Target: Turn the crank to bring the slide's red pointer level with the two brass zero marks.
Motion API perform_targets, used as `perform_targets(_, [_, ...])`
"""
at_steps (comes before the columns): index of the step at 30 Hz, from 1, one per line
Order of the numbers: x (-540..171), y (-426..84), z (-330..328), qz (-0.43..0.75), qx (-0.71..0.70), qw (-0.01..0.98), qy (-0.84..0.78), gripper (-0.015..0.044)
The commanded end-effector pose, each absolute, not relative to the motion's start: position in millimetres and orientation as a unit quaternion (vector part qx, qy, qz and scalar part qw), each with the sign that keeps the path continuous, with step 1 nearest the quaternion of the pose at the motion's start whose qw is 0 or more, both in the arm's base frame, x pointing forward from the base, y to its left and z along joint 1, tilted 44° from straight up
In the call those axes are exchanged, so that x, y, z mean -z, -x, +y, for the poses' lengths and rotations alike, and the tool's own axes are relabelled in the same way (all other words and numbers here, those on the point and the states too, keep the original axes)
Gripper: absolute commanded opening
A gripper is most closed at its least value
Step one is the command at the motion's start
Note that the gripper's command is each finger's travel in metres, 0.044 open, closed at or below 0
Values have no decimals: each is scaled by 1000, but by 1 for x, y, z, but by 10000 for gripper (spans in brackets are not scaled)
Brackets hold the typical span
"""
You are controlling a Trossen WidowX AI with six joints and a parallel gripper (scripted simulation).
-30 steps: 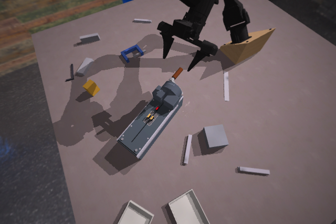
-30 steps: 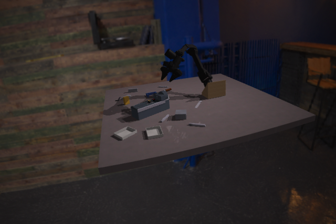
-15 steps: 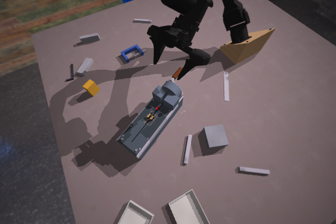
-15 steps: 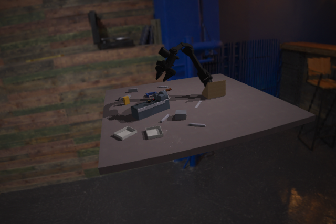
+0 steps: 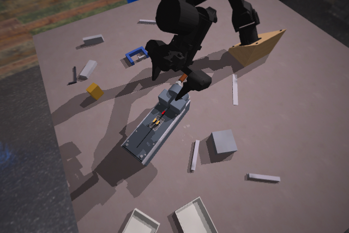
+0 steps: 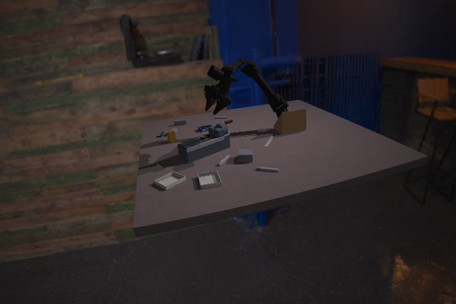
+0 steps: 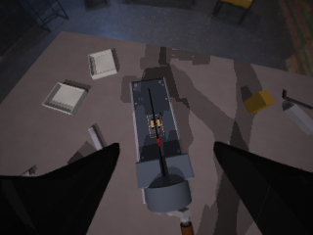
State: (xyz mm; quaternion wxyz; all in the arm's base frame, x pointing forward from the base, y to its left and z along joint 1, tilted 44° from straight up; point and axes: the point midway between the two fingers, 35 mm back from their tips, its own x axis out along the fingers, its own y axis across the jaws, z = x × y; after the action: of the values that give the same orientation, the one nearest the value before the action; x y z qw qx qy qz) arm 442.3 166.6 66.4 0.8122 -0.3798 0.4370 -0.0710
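Top view brighter, dark shadows; exterior dim; wrist dim.

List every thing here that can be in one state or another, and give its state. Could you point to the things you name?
Gripper (image 5: 164, 89) (image 6: 210, 112) (image 7: 166, 146): open, nothing between its fingers.
Red pointer (image 5: 163, 112) (image 7: 158, 142): short of the brass zero marks (image 5: 157, 122) (image 7: 153, 124), on the crank side.
Crank handle (image 5: 182, 77) (image 6: 229, 121) (image 7: 186, 228): not gripped.
Left-hand tray in the exterior view (image 6: 162, 185): open-topped, upright.
Right-hand tray there (image 6: 209, 186): open-topped, upright.
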Motion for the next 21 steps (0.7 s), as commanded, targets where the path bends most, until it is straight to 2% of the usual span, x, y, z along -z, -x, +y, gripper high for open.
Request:
perform_targets(1, [-54, -448, 162, 440, 80, 810, 380, 440])
perform_targets(9, [-18, -450, 129, 439, 83, 810, 380, 440])
perform_targets(21, [-17, -450, 128, 439, 83, 810, 380, 440])
